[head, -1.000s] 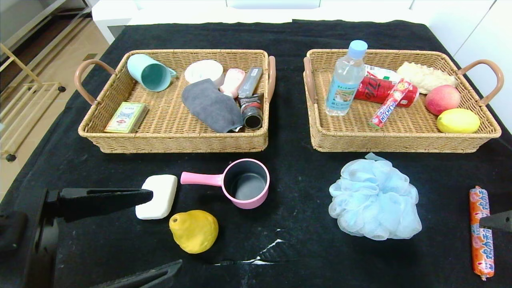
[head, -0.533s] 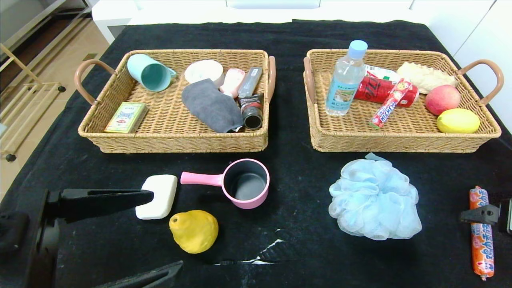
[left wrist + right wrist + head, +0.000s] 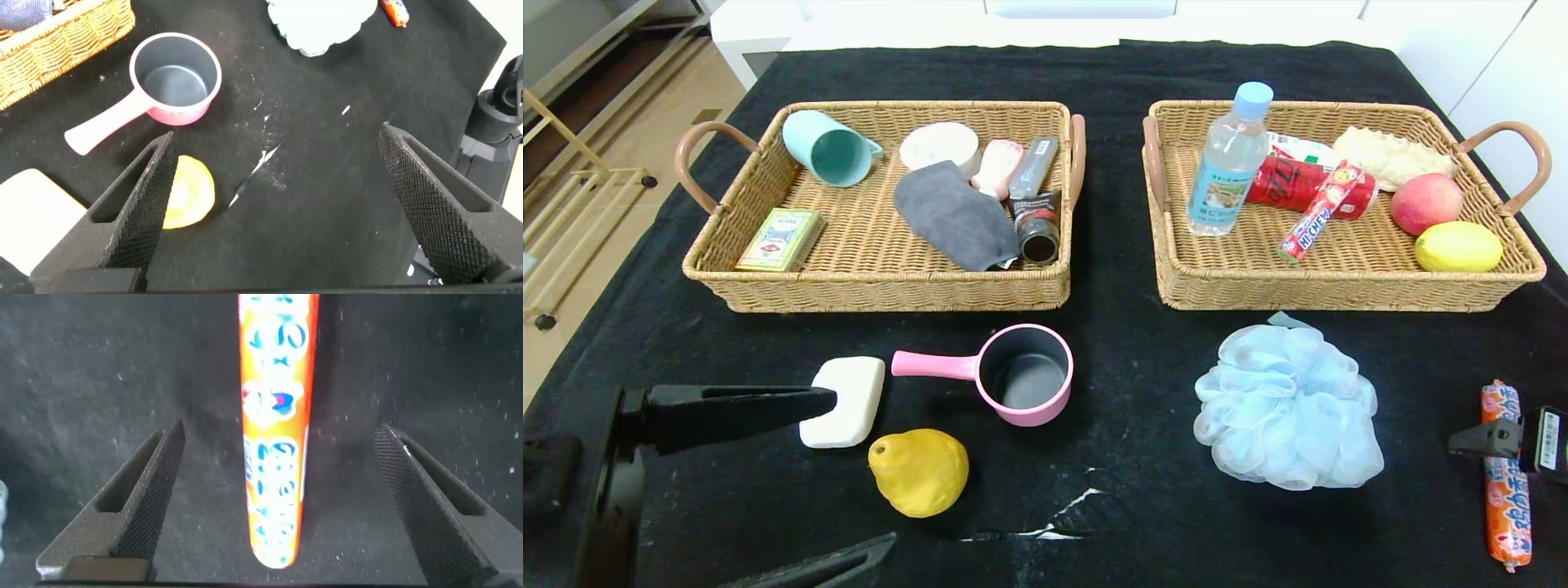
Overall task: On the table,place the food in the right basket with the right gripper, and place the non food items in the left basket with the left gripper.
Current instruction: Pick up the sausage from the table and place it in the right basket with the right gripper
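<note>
The orange-red sausage stick [image 3: 1505, 482] lies on the black table [image 3: 1135, 367] at the far right. My right gripper [image 3: 282, 437] is open and low over it, one finger on each side, not touching the sausage [image 3: 276, 425]. The bottle [image 3: 1229, 163] stands in the right basket [image 3: 1339, 287]. The yellow pear [image 3: 920, 472], white soap bar [image 3: 844, 401] and pink pot [image 3: 1021, 376] lie front left, the blue puff [image 3: 1286, 408] front right. My left gripper [image 3: 858, 469] is open and empty beside the soap and pear, in front of the left basket [image 3: 882, 290].
The left basket holds a teal cup [image 3: 829, 147], a grey cloth [image 3: 952, 216], a card box and tubes. The right basket holds a red can, a candy stick, an apple [image 3: 1425, 202] and a lemon [image 3: 1458, 247]. A white tear [image 3: 1062, 514] marks the cloth.
My right gripper has moved in from the right edge, leftward over the sausage stick. The left arm and all objects have stayed still.
</note>
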Available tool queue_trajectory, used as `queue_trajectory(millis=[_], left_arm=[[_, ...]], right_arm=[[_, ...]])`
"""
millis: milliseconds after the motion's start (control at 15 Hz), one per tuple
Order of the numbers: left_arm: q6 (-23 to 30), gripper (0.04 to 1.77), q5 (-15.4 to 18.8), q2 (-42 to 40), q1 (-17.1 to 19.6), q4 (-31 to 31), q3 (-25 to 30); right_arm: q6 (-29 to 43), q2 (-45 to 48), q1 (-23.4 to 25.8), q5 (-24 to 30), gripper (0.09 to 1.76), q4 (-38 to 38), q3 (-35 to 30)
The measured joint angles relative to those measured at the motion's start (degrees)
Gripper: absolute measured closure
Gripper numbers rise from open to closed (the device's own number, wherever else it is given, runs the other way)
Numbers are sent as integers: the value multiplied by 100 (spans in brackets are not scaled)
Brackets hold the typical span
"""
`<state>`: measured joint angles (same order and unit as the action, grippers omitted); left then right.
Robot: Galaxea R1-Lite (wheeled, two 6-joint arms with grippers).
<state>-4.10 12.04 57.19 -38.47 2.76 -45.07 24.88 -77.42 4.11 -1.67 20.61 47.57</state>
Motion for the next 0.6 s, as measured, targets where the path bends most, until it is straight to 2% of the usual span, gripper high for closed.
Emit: queue_trajectory(millis=[133,333,600], left_arm=[[0,5,0,0,-2,0,0],[0,5,0,0,-2,2,0],[-4,5,0,-2,-2,0,0]], right_arm=[[2,-30,0,11,18,-61,-16],[2,-57,-1,10,68,-63,-20],[2,-118,-9,7,115,-63,-20]])
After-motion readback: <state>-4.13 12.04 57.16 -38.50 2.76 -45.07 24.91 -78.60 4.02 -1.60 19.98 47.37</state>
